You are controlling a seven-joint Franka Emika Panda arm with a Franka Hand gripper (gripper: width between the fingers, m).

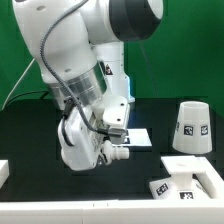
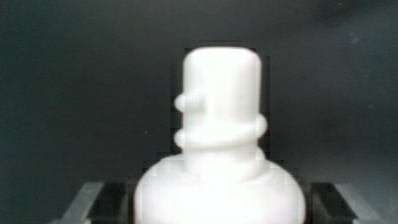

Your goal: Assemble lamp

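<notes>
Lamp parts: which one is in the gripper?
The bulb, held in the gripper in the wrist view. The shade stands and the base lies on the table at the exterior view's right, both clear of it.

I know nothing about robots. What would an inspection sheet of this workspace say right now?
Surface: black table, matte.
Job's things: bulb held in the gripper; shade standing on its wide end at the exterior view's right; base lying flat nearer the camera, apart from the shade.
Clutter: marker board flat behind the gripper; white piece cut off at the exterior view's left edge, cannot tell what.
Grippers: gripper shut on the bulb, fingers either side of its wide end.
Cables: thin cable at the exterior view's left.
Surroundings: green backdrop behind the table.
</notes>
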